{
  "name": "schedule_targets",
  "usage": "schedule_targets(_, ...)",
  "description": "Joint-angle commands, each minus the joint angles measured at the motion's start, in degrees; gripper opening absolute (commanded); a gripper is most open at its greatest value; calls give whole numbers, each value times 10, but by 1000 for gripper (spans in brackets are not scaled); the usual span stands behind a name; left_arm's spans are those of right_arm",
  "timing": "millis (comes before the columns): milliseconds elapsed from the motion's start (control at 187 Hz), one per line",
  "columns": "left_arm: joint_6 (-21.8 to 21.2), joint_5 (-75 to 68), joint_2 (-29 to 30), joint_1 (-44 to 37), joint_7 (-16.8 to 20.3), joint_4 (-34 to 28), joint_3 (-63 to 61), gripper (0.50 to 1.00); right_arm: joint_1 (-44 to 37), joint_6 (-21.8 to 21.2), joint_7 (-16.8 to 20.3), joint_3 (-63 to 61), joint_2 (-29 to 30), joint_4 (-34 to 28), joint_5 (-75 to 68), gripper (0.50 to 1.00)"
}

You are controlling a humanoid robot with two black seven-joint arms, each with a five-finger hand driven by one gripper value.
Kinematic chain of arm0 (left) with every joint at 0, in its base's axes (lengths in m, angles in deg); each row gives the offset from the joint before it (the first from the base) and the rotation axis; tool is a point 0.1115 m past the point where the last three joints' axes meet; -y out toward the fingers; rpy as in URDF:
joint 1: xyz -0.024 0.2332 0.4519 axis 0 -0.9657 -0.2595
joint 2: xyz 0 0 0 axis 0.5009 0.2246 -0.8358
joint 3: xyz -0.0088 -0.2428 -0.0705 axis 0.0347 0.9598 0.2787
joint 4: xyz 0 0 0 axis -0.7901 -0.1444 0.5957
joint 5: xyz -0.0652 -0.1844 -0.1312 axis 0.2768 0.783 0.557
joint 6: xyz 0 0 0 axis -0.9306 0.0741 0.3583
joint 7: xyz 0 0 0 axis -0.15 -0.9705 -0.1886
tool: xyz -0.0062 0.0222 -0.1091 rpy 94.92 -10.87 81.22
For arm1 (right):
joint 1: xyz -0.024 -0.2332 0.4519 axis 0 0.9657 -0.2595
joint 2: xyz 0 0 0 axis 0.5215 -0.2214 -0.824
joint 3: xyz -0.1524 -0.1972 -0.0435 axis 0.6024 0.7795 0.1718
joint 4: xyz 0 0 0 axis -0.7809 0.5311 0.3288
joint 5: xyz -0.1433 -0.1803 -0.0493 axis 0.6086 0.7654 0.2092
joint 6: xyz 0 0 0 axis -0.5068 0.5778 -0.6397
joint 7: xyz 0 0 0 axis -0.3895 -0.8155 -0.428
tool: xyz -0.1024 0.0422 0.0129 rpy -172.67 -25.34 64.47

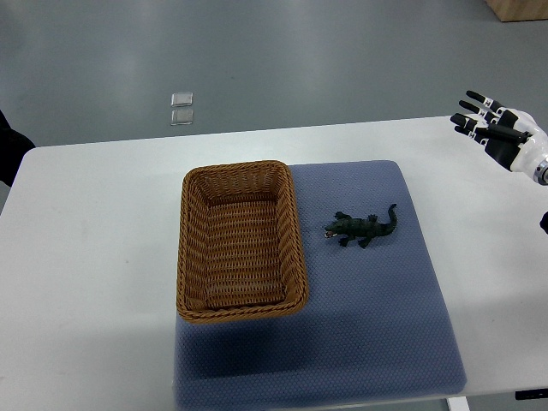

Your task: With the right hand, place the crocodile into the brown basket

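The crocodile (361,228) is a small dark green toy with a bumpy back and short splayed legs. It lies flat on a blue-grey cloth mat (377,334) that has a fine woven texture and rounded corners. Its snout points to 9 o'clock, toward the basket, and its thin tail curls up toward 2 o'clock. It sits at 3 o'clock from the brown basket (184,248), near it but not touching.

The basket is rectangular and woven from ribbed brown wicker, with a thick braided rim and sloping walls. Nothing is visible inside it. It rests wholly on the mat, at the mat's left edge, and the mat lies on the smooth white table (86,257).

The right hand (505,137) shows at the picture's right edge, at about 2 o'clock from the crocodile and well apart from it. It has a white shell with dark jointed fingers (479,101), which are spread loosely, point to 10 o'clock and hold nothing.

Beyond the table, at 12 o'clock, two small clear square pieces (181,109) lie on the grey floor (342,60).
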Motion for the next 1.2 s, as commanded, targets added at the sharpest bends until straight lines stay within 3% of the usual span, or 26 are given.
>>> schedule_targets(0, 0, 0, 0, 0, 0, -1, -4, 1000, 0, 0, 0, 1, 0, -1, 1, 928)
schedule_targets(1058, 0, 0, 0, 0, 0, -6, -1, 1000, -8, -17, 0, 4, -8, -9, 8, 928)
schedule_targets(1197, 0, 0, 0, 0, 0, -6, -1, 1000, -8, -19, -20, 3, -8, -10, 8, 928)
